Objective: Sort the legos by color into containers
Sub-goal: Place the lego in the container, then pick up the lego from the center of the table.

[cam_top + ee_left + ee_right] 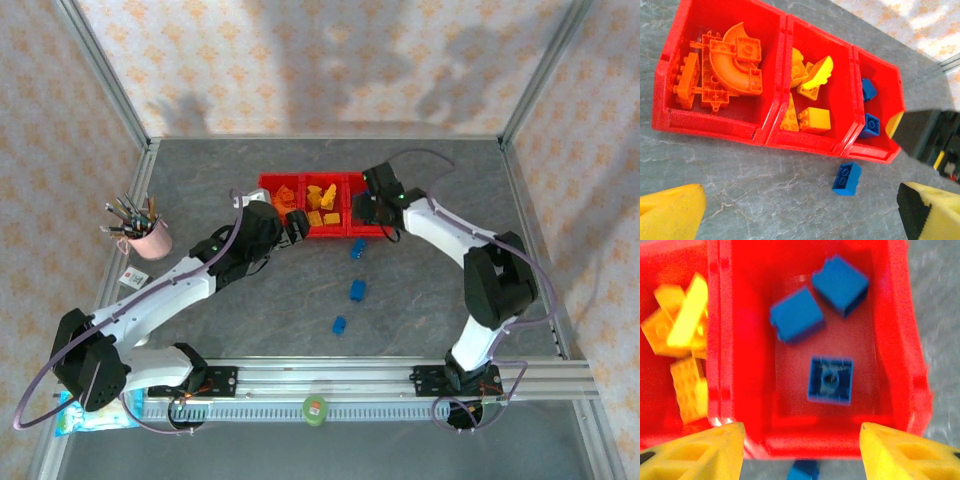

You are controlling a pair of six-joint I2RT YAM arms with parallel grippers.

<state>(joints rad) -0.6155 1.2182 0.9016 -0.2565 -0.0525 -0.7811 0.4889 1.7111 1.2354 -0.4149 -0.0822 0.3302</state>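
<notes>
The containers (267, 180) sit on the far middle of the table (200, 170). They are three red bins joined in one row, with the long axis running left to right and the open tops facing up.

The left bin holds the orange legos (730, 65), among them a curved piece lying on flat plates. The middle bin holds the yellow legos (812, 120) in a loose heap. The right bin holds three blue legos (830, 380). The one nearest the front wall looks to be lying hollow side up, though the right wrist view is too blurred to be sure.

Three more blue bricks lie loose on the table. One (357, 248) is just near of the right bin, a second (357, 290) is nearer again, and a third (339, 325) is nearest and a little left. Together they make a short trail slanting towards the arms.

The right gripper (800, 452) hangs over the right bin's near wall, its yellow claw standing apart with nothing between the fingers. The left gripper (800, 220) hovers near of the row by its left end. It is spread wide and also empty.

A pink cup of pens (148, 238) stands well apart, at the left of the table.
</notes>
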